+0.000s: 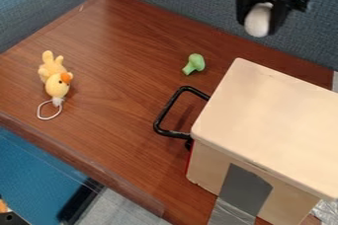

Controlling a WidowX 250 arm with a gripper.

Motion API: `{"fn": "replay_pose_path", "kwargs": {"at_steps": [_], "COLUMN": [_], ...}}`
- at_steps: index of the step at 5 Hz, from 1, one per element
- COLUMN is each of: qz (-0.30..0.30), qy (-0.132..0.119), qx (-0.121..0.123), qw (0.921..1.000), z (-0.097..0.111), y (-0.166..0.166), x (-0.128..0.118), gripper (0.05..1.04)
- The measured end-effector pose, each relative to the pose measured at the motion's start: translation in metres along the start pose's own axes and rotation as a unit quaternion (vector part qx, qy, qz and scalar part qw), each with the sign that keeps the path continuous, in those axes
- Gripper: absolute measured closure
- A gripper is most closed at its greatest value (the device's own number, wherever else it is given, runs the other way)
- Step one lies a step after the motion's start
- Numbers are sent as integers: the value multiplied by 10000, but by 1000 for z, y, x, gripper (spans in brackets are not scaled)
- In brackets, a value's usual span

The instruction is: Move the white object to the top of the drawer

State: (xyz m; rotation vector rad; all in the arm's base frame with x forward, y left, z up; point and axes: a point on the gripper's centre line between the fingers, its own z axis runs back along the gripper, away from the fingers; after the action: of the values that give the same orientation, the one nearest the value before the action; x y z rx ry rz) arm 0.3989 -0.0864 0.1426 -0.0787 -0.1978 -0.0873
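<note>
Object (258, 21) and end effector (260, 22) are together near the upper right of the camera view: you have the rounded white thing clamped between the two fingers, with its lower end protruding at their tips. Its long axis runs nearly upright in the picture, the bottom leaning slightly left. What your move turns on is where the pale drawer top (271, 115) lies from that grip: lower in the view, on the camera side, and a little to the right. The arm enters at the top edge, and the end effector hangs downward against the grey-blue partition (178, 2), past the top's far edge. You would probably do best to carry toward the camera, keeping the protruding end high enough to clear that edge, then lower over the middle. How high you are now, you cannot tell from this angle. Expect the curved thing to roll if you let go too soon. On the counter (125, 36), the green toy (194, 64), black handle (169, 107) and yellow toy (57, 85) lie left of your likely path.
</note>
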Motion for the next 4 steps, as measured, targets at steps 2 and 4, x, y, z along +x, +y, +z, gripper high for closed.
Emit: {"fn": "replay_pose_path", "kwargs": {"at_steps": [2,4], "qz": [-515,-940], "qy": [152,543], "qx": [-204,20], "qw": [9984,9941], "z": [6,-16], "y": [-45,-57], "x": [-55,-90], "gripper": [465,416]}}
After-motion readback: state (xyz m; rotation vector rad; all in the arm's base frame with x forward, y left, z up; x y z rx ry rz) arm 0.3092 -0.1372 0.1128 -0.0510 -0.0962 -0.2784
